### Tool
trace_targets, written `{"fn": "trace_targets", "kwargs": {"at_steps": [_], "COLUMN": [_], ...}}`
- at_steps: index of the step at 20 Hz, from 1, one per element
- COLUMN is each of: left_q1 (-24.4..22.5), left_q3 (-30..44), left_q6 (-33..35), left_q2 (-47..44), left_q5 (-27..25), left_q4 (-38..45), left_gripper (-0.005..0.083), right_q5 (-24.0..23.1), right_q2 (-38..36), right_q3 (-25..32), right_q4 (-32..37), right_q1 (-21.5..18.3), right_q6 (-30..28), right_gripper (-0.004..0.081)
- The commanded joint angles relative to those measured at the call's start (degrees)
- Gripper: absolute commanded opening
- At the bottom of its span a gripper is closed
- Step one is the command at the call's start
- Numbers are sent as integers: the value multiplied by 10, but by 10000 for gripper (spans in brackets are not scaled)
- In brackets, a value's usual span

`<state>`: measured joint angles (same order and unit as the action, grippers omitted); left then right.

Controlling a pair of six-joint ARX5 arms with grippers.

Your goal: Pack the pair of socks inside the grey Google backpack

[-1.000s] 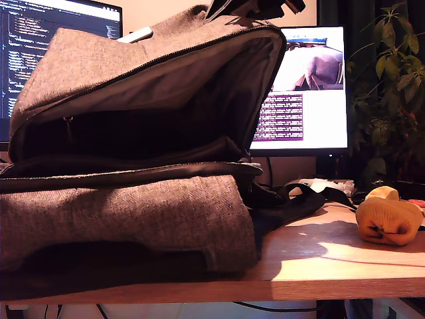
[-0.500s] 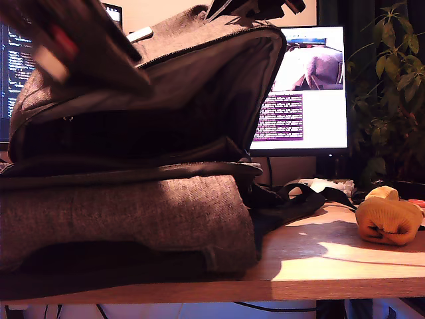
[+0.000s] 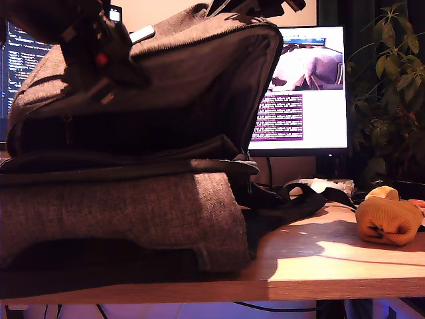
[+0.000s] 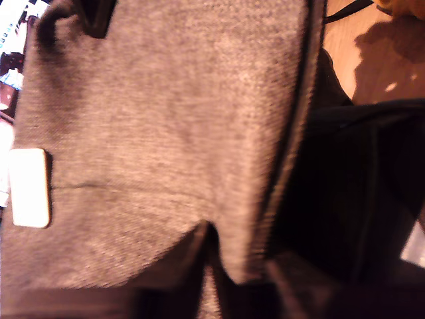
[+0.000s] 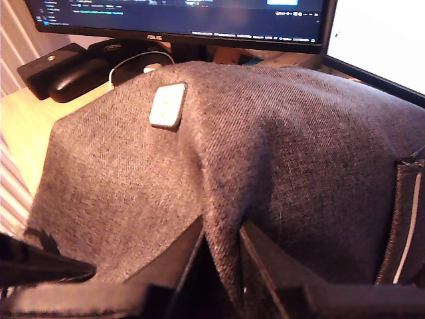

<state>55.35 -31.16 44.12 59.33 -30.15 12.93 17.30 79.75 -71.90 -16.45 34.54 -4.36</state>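
The grey Google backpack (image 3: 133,212) lies on the table at the exterior view's left, its top flap (image 3: 199,60) lifted and the dark inside showing. My second gripper (image 3: 249,13) is at the flap's top, shut on a fold of the grey fabric (image 5: 222,246) beside the pale tag (image 5: 167,105). My first gripper (image 4: 232,272) stands open astride the flap's zipper edge, near the tag (image 4: 30,188); its arm (image 3: 86,40) is a dark blur at the exterior view's upper left. The pair of socks (image 3: 388,216), a yellow-orange ball, rests on the table at the exterior view's right, apart from both grippers.
Black straps (image 3: 292,196) trail from the bag toward the socks. Two lit monitors (image 3: 309,86) stand behind the bag, and a leafy plant (image 3: 388,86) is at the exterior view's right. The wooden table (image 3: 319,259) ends just in front.
My first arm has swung in from the exterior view's upper left and down onto the flap. The bag has shifted slightly toward the exterior view's left. The socks and my second gripper have stayed put.
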Motion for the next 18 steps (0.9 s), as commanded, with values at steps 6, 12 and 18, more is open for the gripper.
{"fn": "trace_targets", "kwargs": {"at_steps": [6,12,18], "left_q1": [-4,-5,-5], "left_q3": [-57,-57,-57], "left_q6": [3,-1,-5], "left_q2": [-9,-9,-9], "left_q5": [-3,-3,-3], "left_q4": [-33,-44,-44], "left_gripper": [-24,-24,-24], "right_q5": [12,-22,-103], "right_q2": [-11,-76,-101], "right_q3": [-31,-31,-29], "right_q4": [-73,-200,-303], "right_q1": [7,1,-81], "right_q6": [-7,-4,41], "right_gripper": [381,381,381]}}
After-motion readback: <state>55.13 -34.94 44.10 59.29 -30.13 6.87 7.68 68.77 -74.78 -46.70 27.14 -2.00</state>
